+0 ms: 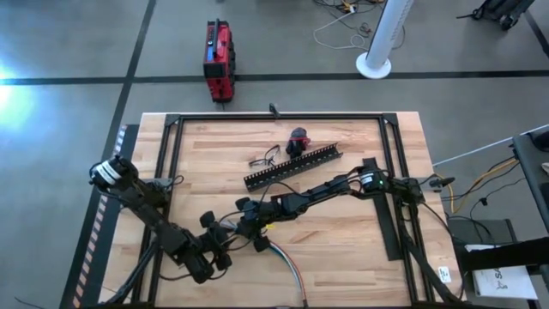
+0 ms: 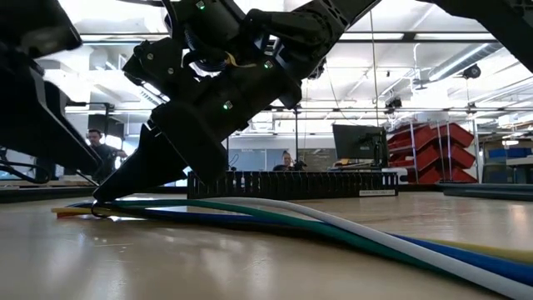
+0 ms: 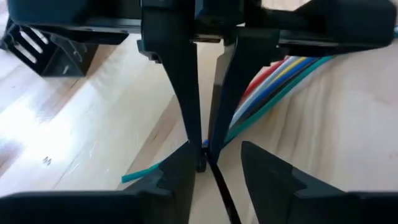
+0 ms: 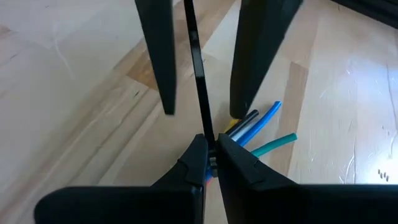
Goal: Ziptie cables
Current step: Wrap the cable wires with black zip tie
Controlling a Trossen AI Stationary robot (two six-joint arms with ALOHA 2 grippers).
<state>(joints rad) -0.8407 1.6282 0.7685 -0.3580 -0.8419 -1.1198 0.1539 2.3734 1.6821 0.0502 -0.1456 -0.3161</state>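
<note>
Wooden tabletop [image 1: 343, 249], six o'clock: right gripper [image 4: 211, 155] clenched on stiff, slippery ziptie [image 4: 196, 74] beside limp cables [image 3: 273, 87]; left gripper [image 3: 214, 168] released; grip ziptie's tail.

A: Site type?
B: Open-plan lab/workshop. Concrete floor [image 1: 77, 51], wood bench [image 1: 343, 249] w/ black frame, red bins [image 2: 433, 150] on rack, monitor [image 2: 358, 142], ceiling strip lights.
A: Staff?
B: Two people seated in bkgd.
</note>
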